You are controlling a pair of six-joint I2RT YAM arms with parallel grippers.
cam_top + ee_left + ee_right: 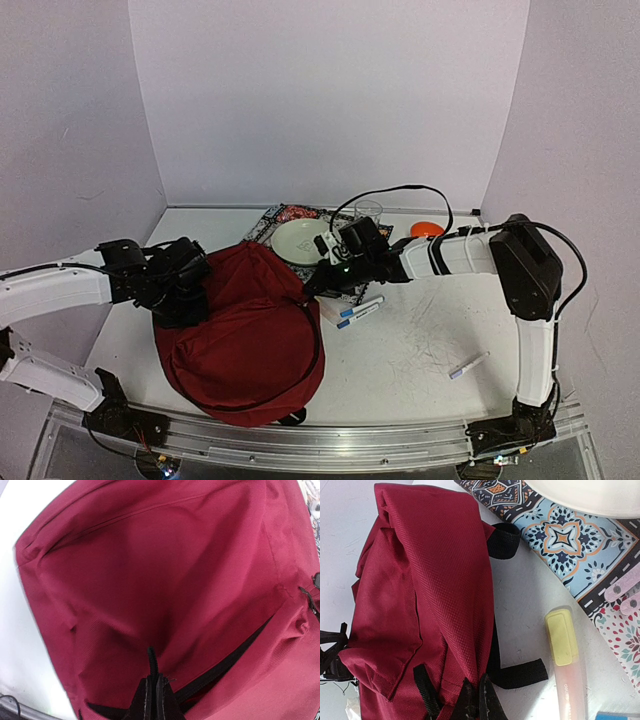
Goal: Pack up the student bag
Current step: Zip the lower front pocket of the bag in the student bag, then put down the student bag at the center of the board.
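The bag (245, 335) is lying on the table (420, 340), in the near left part, and it is looking soft and floppy. Its black zipper (235, 655) is running across the red cloth in the left wrist view.

The left gripper (156, 686) is holding the left side of the bag. We are seeing its fingers pressed together, and they are pinching a thin black piece at the zipper.

The right gripper (476, 690) is reaching to the far right edge of the bag. Its fingers are also pressed together, and they are pinching the red fabric there, just beside a black strap (520, 674) that is lying flat on the table.

Near this edge a highlighter (565, 665) with a yellow cap is lying on the table, close to the bag but apart from it. Behind it a patterned cloth (560, 540) is lying, and a pale plate (300, 240) is resting on it. A glass (368, 211) is standing to the right of the plate, and an orange thing (427, 229) is lying to the right of it; we cannot tell what it is.

Two markers (358, 311) are lying side by side, right of the bag. One more pen (468, 366) is lying alone, well apart, towards the right arm.
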